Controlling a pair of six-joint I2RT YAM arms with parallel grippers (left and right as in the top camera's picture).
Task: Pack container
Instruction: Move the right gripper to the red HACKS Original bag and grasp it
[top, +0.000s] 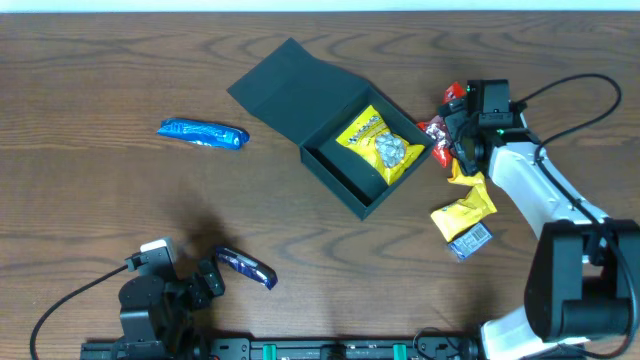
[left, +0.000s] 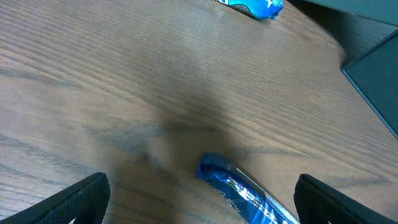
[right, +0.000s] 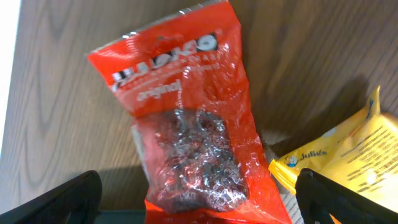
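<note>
overhead: the container (top: 285, 92) is seen lying open on the counter (top: 90, 210), its lid flap folded back to its upper left. one yellow packet (top: 382, 147) is already inside, so the packing is judged partly done. the right tool (top: 460, 138) is held just right of the container, over a red packet (top: 433, 130). loose yellow packets (top: 463, 212) lie to the container's lower right. a far blue packet (top: 203, 133) lies well left of the container, and a near blue packet (top: 246, 267) lies to its lower left, beside the left tool (top: 205, 282).

left wrist: what stays unclear overhead is settled here. the left tool is released, its jaws wide apart, with the near blue packet between them and nothing gripped.

right wrist: the right tool is likewise spread and empty, and the red packet lies flat on the counter between its jaws. its print is shown only here. next, a descent and a closing on a packet are called for, then a lift over the container's wall.
</note>
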